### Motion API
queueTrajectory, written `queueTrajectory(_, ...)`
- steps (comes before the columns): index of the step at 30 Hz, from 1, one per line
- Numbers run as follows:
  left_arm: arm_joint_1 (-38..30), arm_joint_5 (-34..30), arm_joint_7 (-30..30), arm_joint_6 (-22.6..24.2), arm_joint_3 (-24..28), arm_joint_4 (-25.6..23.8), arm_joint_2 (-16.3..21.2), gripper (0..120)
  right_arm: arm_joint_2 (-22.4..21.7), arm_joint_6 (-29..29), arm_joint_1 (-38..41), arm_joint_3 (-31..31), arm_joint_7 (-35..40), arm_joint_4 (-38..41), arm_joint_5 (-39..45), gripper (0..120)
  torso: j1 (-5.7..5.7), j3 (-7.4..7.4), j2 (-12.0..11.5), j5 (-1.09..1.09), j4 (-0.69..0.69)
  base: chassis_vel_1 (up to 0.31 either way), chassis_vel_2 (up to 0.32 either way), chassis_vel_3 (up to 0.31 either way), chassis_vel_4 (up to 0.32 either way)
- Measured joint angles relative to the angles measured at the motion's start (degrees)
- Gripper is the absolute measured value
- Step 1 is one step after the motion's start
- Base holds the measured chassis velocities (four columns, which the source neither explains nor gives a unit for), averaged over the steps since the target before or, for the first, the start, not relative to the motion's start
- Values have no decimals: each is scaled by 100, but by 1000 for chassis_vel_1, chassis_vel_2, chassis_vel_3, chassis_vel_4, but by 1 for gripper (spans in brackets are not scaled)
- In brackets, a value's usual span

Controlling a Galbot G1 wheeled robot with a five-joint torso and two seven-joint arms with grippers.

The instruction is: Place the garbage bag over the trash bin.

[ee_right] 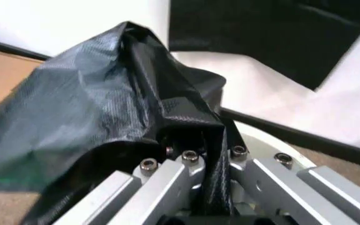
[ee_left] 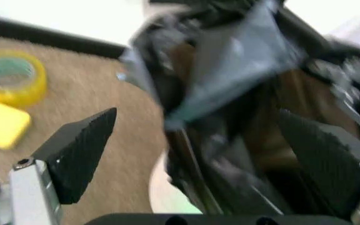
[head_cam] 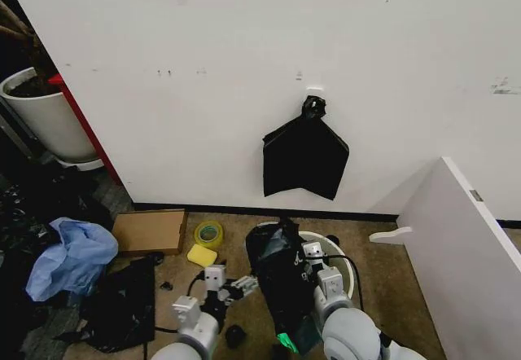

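The right gripper (ee_right: 208, 161) stands clamped on a fold of the crinkled, glossy black plastic garbage bag (head_cam: 281, 283), which hangs upright, partly over the round cream-white plastic trash bin (head_cam: 348, 272) beneath it. The left gripper (ee_left: 196, 157), jaws wide apart, faces the bag's open edge just ahead.

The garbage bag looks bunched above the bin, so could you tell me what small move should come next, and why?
Probably ease the open left gripper onto the garbage bag edge. The right gripper pinches it, but it hangs bunched over the trash bin, unspread.
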Motion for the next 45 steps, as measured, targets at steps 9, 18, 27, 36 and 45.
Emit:
queueTrajectory(9,-433,-400,-486,469,283,347,-454,100,75,-47,245,-254,12,-104,65,0,0,0,0,1,1,0,0,0,0)
queueTrajectory(18,-774,-673,-934,703,482,900,-1253,100,62,-52,169,-112,39,-87,62,0,1,0,0,0,1,0,0,0,0)
queueTrajectory(27,-1023,-545,-1309,876,586,1489,-1741,100,137,-60,134,-108,58,-152,43,0,1,0,0,1,2,0,0,0,0)
queueTrajectory(36,-1245,-577,-1379,935,640,1771,-1901,79,114,-60,77,-90,104,-185,1,0,0,-1,0,1,2,0,0,0,0)
queueTrajectory(45,-1281,-645,-1449,1051,598,1765,-1728,47,109,-51,35,-105,110,-180,-109,0,0,0,0,0,1,0,0,0,0)
